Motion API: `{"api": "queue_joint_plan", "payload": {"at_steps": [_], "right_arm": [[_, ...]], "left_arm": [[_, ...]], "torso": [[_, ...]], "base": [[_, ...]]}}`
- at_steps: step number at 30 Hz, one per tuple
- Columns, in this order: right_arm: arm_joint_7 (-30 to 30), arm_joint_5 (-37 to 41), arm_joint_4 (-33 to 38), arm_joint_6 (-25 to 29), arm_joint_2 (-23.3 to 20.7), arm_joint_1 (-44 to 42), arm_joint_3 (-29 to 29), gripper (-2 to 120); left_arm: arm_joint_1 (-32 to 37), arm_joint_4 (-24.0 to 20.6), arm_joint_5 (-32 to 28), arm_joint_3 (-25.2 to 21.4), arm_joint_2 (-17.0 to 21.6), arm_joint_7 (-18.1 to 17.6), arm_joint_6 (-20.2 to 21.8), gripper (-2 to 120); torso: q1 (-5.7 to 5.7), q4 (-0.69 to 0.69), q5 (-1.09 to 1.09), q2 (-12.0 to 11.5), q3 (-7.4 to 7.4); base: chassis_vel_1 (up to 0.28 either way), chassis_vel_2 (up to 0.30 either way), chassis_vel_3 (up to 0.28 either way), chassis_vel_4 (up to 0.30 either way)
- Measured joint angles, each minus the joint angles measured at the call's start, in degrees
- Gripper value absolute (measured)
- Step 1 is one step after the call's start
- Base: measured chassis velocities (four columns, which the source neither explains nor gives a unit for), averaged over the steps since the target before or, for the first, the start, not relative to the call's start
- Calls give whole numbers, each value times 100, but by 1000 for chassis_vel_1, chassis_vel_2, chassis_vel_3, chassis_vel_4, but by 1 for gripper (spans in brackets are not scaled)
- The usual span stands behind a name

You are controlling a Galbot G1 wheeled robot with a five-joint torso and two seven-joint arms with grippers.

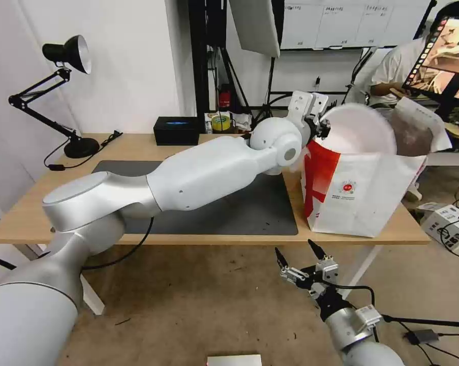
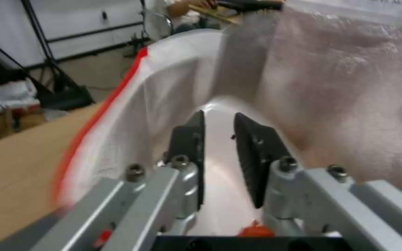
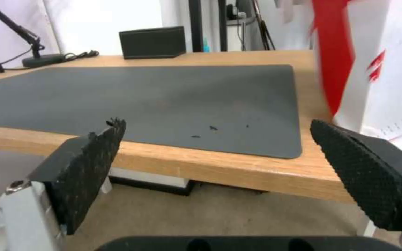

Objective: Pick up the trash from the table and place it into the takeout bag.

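Observation:
My left arm reaches across the table [image 1: 31, 213] to the takeout bag [image 1: 361, 198], a white tote with a red side panel at the table's right end. My left gripper [image 1: 322, 129] is opening at the rim of the white round bowl [image 1: 360, 128], which hangs tilted over the bag's open mouth. In the left wrist view the bowl's wall [image 2: 220, 174] shows between the gripper's black fingers [image 2: 192, 146], with the bag's lining [image 2: 350, 87] close behind and a red scrap [image 2: 254, 230] low in the bowl. My right gripper [image 1: 296, 255] is held open in front of the table's front edge.
The dark grey mat [image 1: 254, 213] lies bare apart from a few black crumbs [image 3: 213, 128]. A black box [image 1: 176, 130] and a desk lamp [image 1: 66, 56] stand along the back edge. A person sits behind the bag. Cables and a box lie on the floor at right.

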Motion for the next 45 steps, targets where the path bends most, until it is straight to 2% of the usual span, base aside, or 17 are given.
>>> {"api": "queue_joint_plan", "payload": {"at_steps": [6, 9, 15, 19, 21, 22, 25, 26, 29, 30, 32, 33, 34, 35, 37, 40, 45], "right_arm": [[0, 0, 0, 0, 0, 0, 0, 100], [0, 0, 0, 0, 0, 0, 0, 100], [0, 0, 0, 0, 0, 0, 0, 100], [0, 0, 0, 0, 0, 0, 0, 100], [0, 0, 0, 0, 0, 0, 0, 100], [0, 0, 0, 0, 0, 0, 0, 100], [0, 0, 0, 0, 0, 1, 0, 100], [0, 0, 0, 0, 0, 1, 0, 100], [-2, 0, 0, 0, 0, 1, 0, 100], [-2, 0, 0, 0, 0, 1, 0, 100], [1, 0, 0, 0, -1, 1, 0, 100], [1, 0, 0, 0, -1, 0, 0, 100], [1, 0, 0, 0, -1, 0, 0, 100], [1, 0, 0, 0, 0, 0, 0, 100], [-2, 0, 1, 0, -1, 1, 0, 100], [-2, 0, 1, 0, 0, 0, 0, 100], [0, 0, 0, 0, 1, 0, 0, 100]], "left_arm": [[38, -273, -156, -107, 149, -134, -31, 48], [163, -726, 75, -349, 515, -325, -351, 66], [358, -1126, 356, -588, 1024, -363, -800, 84], [618, -1427, 716, -809, 1628, 216, -1459, 98], [986, -1719, 1067, -983, 2364, 992, -2098, 105], [986, -1719, 1067, -983, 2364, 992, -2098, 105], [1890, -2108, 1263, -1511, 3324, 1869, -2534, 111], [1890, -2108, 1263, -1511, 3324, 1869, -2534, 111], [3073, -2426, 1571, -2551, 4012, 2369, -2767, 114], [3073, -2426, 1571, -2551, 4012, 2369, -2767, 114], [3728, -2553, 1865, -3216, 4272, 2524, -2805, 115], [4564, -2731, 2103, -4060, 4560, 2641, -2853, 115], [4564, -2731, 2103, -4060, 4560, 2641, -2853, 115], [5189, -2799, 2248, -4545, 4746, 2694, -2972, 114], [5928, -2702, 2506, -4898, 4742, 2813, -3185, 112], [6480, -2692, 2677, -5257, 4648, 2866, -3349, 109], [7374, -2840, 2941, -6037, 4451, 2891, -3498, 103]], "torso": [[0, -2, 0, 0, 0], [0, -1, 0, 0, 0], [0, 0, -1, 0, 0], [0, 0, -1, 0, 0], [0, -3, -2, 0, 0], [0, -3, -2, 0, 0], [0, 3, -6, -1, 1], [0, 3, -6, -1, 1], [-1, 0, -2, 0, -1], [-1, 0, -2, 0, -1], [0, -2, -5, 0, 0], [0, -2, 0, 0, 0], [0, -2, 0, 0, 0], [-1, 5, -1, 1, -1], [-2, 7, -2, 1, -2], [0, -7, -4, 0, 0], [1, -6, 3, 0, 0]], "base": [[0, 0, 0, 0], [0, 0, 0, 0], [0, 0, 0, 0], [0, 0, 0, 0], [0, 0, 0, 0], [0, 0, 0, 0], [0, 0, 0, 0], [0, 0, 0, 0], [0, 0, 0, 0], [0, 0, 0, 0], [0, 0, 0, 0], [0, 0, 0, 0], [0, 0, 0, 0], [0, 0, 0, 0], [0, 0, 0, 0], [0, 0, 0, 0], [0, 0, 0, 0]]}}
